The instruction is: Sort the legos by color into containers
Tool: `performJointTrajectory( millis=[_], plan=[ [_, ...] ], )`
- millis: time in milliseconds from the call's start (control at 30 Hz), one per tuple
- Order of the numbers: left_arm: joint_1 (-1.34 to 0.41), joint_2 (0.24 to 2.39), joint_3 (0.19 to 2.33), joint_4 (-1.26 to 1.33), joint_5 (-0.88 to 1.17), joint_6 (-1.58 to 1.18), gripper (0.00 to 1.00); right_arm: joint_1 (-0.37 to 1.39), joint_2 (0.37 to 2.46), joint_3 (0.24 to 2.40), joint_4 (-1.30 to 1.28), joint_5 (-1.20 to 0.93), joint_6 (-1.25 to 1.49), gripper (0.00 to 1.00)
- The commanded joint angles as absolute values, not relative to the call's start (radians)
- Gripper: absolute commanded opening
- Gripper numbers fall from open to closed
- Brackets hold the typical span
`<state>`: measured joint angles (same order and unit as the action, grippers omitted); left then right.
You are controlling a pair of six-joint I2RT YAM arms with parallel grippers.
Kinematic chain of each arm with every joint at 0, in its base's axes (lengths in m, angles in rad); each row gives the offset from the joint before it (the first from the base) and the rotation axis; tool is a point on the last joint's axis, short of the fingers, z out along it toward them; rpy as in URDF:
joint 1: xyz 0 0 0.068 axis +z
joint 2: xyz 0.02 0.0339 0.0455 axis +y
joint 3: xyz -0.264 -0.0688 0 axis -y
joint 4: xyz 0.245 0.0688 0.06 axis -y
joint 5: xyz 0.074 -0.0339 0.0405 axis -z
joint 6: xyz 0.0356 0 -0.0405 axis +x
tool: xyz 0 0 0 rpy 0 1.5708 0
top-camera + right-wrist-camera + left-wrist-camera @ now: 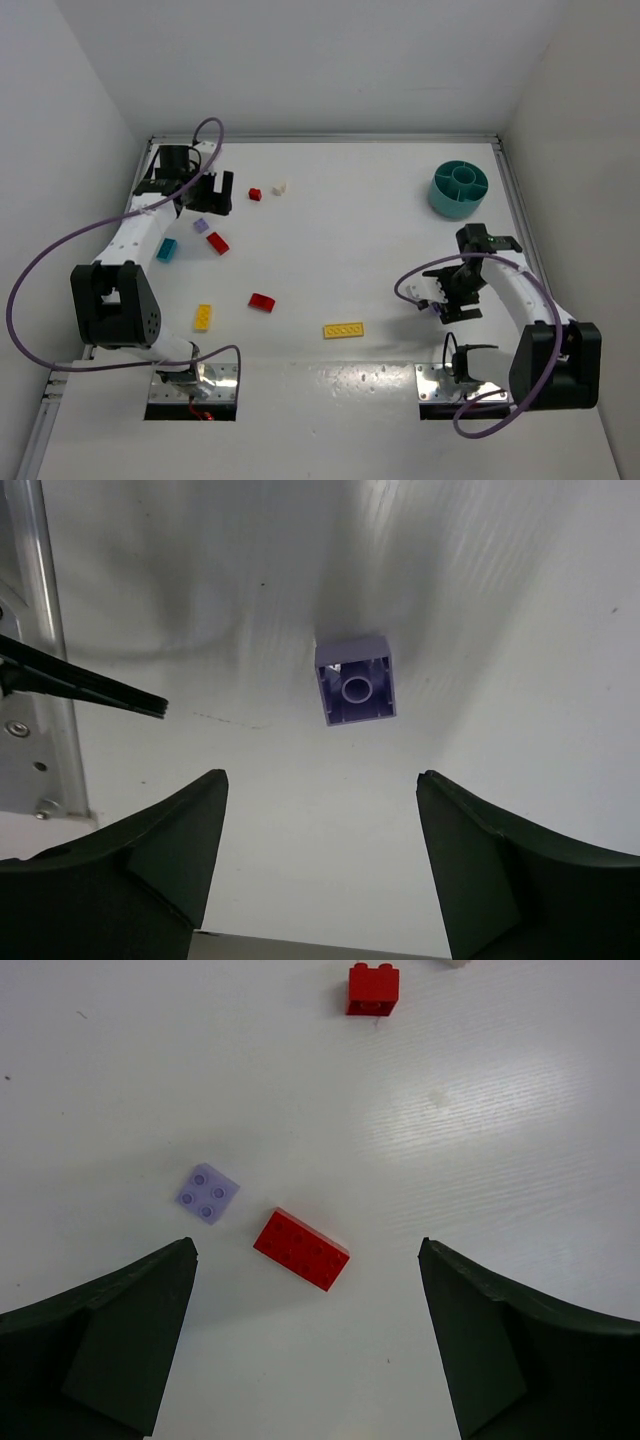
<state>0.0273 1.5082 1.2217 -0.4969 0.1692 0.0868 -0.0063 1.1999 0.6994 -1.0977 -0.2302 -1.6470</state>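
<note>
My left gripper is open and empty above the table at the far left. In the left wrist view a red brick lies below, between the fingers, with a purple brick to its left and a small red brick farther off. My right gripper is open and empty at the near right. In the right wrist view an upside-down purple brick lies just ahead of the fingertips. The round teal tub stands at the far right.
Loose on the table are a white brick, a light blue brick, a small yellow brick, a red brick and a long yellow brick. A metal rail runs beside the right gripper.
</note>
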Motion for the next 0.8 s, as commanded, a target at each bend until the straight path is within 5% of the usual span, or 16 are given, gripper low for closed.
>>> performJointTrajectory(
  millis=[0, 333, 767],
  plan=[
    [0.026, 1.511, 1.256, -0.511, 0.196, 0.101, 0.99, 0.015, 1.229, 0.695, -1.072, -0.236, -1.813, 0.76],
    [0.026, 1.52, 1.238, -0.511, 0.187, 0.101, 0.99, 0.069, 1.367, 0.725, -1.019, -0.273, -1.826, 0.75],
    [0.026, 1.548, 1.238, -0.511, 0.169, 0.101, 0.99, 0.1, 1.497, 0.735, -0.914, -0.295, -1.691, 0.61]
  ],
)
